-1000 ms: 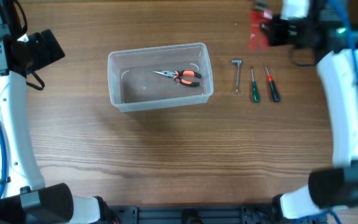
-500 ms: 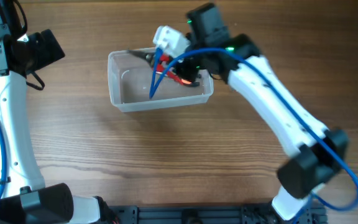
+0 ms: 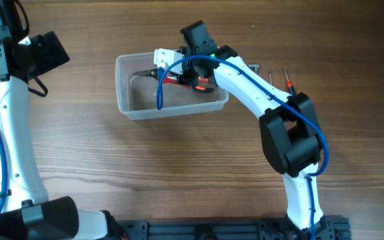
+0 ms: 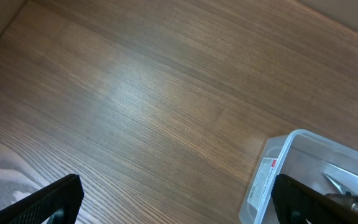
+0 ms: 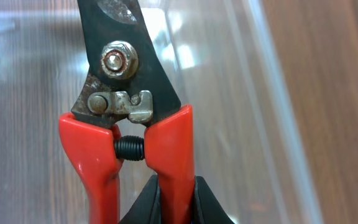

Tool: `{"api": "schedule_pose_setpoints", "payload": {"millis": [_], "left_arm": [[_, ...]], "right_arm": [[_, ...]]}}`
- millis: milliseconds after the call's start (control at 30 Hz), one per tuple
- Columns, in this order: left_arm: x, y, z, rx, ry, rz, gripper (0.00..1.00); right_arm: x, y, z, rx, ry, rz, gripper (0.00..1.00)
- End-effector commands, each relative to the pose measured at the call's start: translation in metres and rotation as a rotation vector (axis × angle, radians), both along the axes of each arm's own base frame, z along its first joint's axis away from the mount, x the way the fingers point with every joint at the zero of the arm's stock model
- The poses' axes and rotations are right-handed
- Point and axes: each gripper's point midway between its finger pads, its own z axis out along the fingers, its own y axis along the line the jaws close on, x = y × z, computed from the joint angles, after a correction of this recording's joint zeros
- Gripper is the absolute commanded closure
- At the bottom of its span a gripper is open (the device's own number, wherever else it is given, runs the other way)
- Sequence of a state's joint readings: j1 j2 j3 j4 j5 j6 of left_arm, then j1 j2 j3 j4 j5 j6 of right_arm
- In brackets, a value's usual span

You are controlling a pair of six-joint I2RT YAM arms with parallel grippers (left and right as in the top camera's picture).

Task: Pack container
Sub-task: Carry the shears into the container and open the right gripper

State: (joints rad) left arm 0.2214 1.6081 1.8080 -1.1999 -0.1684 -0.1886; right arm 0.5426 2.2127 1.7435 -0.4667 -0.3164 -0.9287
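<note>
**Item 1: tub** (image 3: 129, 107). Clear plastic, rectangular, with rounded corners and a rimmed top edge. It stands on the table (image 3: 179, 173), left of centre and towards the far side. The left wrist view shows a white label (image 4: 265, 177) on one end wall.

**Item 2: snips** (image 5: 132, 93). Black blades and red handles, with a bolt at the pivot, a small metal catch and a black spring between the handles. They are held over the inside of the tub, blades pointing left. Whether they touch the floor of the tub cannot be told.

**Item 3: right gripper** (image 5: 176, 198). It reaches in over the far right part of the tub. Its fingers are pressed together on one red handle of the snips.

**Item 4: pliers** (image 3: 203, 83). Orange and black handles. They lie inside the tub at its right end and are mostly hidden under the right arm.

**Item 5: left gripper** (image 4: 176, 186). Its fingers are spread wide and hold nothing. It hangs above bare wood to the left of the tub, well apart from it.

**Item 6: screwdriver** (image 3: 288, 80). It lies on the table to the right of the tub, partly covered by the right arm. Other slim tools lie just beside it, too hidden to name.
</note>
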Motion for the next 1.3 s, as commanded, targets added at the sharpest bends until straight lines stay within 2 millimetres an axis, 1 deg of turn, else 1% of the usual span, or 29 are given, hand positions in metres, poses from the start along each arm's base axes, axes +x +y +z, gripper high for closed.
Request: {"api": "schedule_pose_setpoints", "payload": {"millis": [0, 267, 467, 533, 600, 733, 833, 900, 967, 1000, 1033, 1067, 1100, 1133, 1167, 1233, 1267], "left_arm": [[0.000, 0.004, -0.001, 0.010, 0.003, 0.010, 0.00], [0.000, 0.004, -0.001, 0.010, 0.003, 0.010, 0.00], [0.000, 0.004, -0.001, 0.010, 0.003, 0.010, 0.00], [0.000, 0.004, -0.001, 0.010, 0.002, 0.010, 0.00], [0.000, 0.004, -0.001, 0.010, 0.003, 0.010, 0.00], [0.000, 0.004, -0.001, 0.010, 0.003, 0.010, 0.00], [0.000, 0.004, -0.001, 0.010, 0.003, 0.010, 0.00], [0.000, 0.004, -0.001, 0.010, 0.003, 0.010, 0.00], [0.000, 0.004, -0.001, 0.010, 0.003, 0.010, 0.00], [0.000, 0.004, -0.001, 0.010, 0.003, 0.010, 0.00], [0.000, 0.004, -0.001, 0.010, 0.003, 0.010, 0.00], [0.000, 0.004, -0.001, 0.010, 0.003, 0.010, 0.00], [0.000, 0.004, -0.001, 0.010, 0.003, 0.010, 0.00], [0.000, 0.004, -0.001, 0.010, 0.003, 0.010, 0.00], [0.000, 0.004, -0.001, 0.010, 0.003, 0.010, 0.00], [0.000, 0.004, -0.001, 0.010, 0.003, 0.010, 0.00], [0.000, 0.004, -0.001, 0.010, 0.003, 0.010, 0.00]], "right_arm": [[-0.004, 0.019, 0.012, 0.087, -0.007, 0.069, 0.96], [-0.010, 0.031, 0.012, 0.095, -0.006, 0.079, 0.96], [-0.009, 0.032, 0.014, 0.101, -0.009, 0.072, 0.95], [-0.006, 0.030, 0.013, 0.099, -0.001, 0.029, 0.89], [-0.002, 0.028, 0.013, 0.100, 0.008, -0.013, 0.78], [0.003, 0.023, 0.016, 0.099, 0.017, -0.085, 0.64], [0.008, 0.018, 0.029, 0.110, 0.009, -0.151, 0.63], [0.014, 0.012, 0.044, 0.117, -0.013, -0.210, 0.64], [0.026, -0.008, 0.075, 0.135, -0.051, -0.350, 0.64], [0.030, -0.018, 0.090, 0.153, -0.061, -0.419, 0.63], [0.034, -0.032, 0.106, 0.173, -0.068, -0.493, 0.61], [0.036, -0.047, 0.121, 0.192, -0.072, -0.567, 0.54], [0.038, -0.064, 0.137, 0.212, -0.073, -0.638, 0.50], [0.038, -0.081, 0.150, 0.229, -0.069, -0.700, 0.42], [0.035, -0.103, 0.165, 0.250, -0.054, -0.766, 0.39], [0.031, -0.143, 0.182, 0.283, -0.017, -0.882, 0.39], [0.029, -0.160, 0.186, 0.297, 0.004, -0.938, 0.39]]}}
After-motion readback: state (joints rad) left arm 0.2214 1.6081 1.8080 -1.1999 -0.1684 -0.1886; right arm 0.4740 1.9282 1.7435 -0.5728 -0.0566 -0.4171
